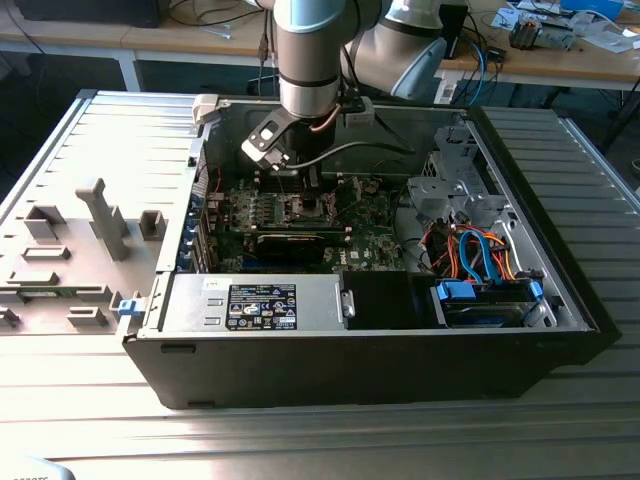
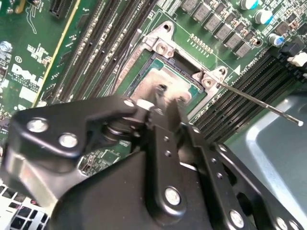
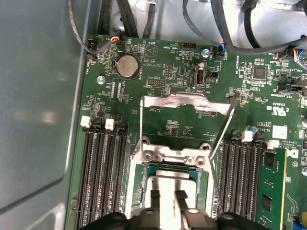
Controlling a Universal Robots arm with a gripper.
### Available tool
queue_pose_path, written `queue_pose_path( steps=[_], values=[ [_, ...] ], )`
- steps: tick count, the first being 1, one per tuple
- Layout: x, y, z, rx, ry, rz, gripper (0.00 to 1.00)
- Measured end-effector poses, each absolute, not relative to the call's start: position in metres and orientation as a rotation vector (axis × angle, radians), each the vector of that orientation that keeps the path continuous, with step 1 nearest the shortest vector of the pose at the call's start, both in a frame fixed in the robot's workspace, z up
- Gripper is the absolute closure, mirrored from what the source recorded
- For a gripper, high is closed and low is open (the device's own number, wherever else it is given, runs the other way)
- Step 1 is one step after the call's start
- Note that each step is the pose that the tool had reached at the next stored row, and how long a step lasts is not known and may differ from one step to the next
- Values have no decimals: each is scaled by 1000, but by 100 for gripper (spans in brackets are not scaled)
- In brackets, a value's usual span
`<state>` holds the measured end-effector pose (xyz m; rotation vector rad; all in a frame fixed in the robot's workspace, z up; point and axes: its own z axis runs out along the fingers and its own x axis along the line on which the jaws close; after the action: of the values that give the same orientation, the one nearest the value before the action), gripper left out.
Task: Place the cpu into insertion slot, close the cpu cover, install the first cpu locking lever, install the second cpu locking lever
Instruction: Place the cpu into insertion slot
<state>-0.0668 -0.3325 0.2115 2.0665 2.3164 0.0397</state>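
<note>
The tool (image 3: pixel 167 197), slightly spread and empty, hangs directly over the cpu (image 3: pixel 169 183) seated in the insertion slot (image 3: pixel 170 156). The cpu cover (image 3: pixel 184 101) stands open beyond.

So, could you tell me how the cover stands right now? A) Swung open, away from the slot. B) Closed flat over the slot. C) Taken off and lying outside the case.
A: in the first wrist view the cover is tipped back off the slot, green board shows through its window, and the cpu sits uncovered at the slot.
</note>
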Motion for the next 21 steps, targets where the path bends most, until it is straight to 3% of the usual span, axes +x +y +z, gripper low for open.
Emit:
queue_pose_path(
  steps=[3,21],
  values=[
    [-67,-333,216,2064,2319,39,89],
    [-67,-333,239,2062,2320,39,89]
  ],
)
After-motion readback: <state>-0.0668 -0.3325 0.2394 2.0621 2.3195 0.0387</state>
